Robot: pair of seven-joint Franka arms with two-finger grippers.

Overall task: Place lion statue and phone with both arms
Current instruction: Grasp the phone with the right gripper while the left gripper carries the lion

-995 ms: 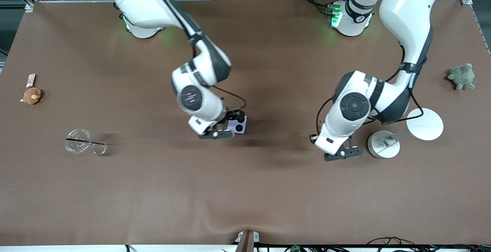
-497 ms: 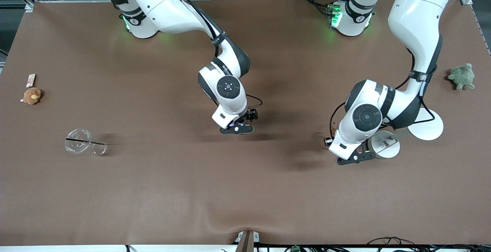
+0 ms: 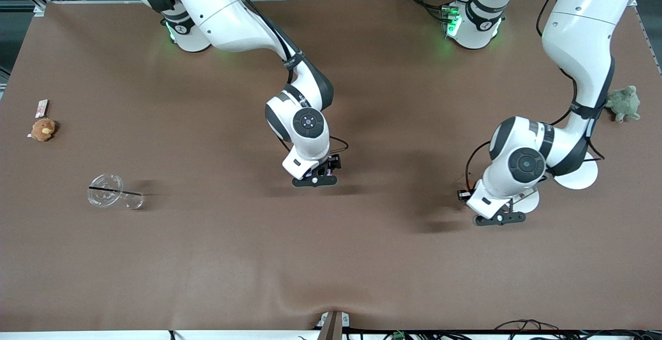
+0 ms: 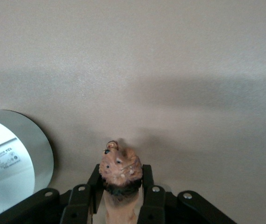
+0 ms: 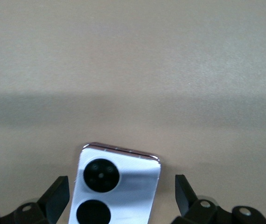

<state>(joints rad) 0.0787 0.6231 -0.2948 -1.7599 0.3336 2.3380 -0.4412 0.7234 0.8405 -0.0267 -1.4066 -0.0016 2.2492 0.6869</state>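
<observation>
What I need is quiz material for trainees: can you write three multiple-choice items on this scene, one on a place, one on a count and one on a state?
1. Where is the plush turtle on the table?
A. Toward the left arm's end
B. Toward the right arm's end
C. Midway between the arms

2. How many round black circles does the phone show?
A. One
B. Two
C. Four

3. What is the left end effector doing?
A. Open, holding nothing
B. Shut on the lion statue
C. Shut on the phone

Answers:
1 A: in the front view the turtle lies by the left arm.
2 B: the right wrist view shows two circles on its face.
3 B: its fingers press the statue's sides.
</observation>
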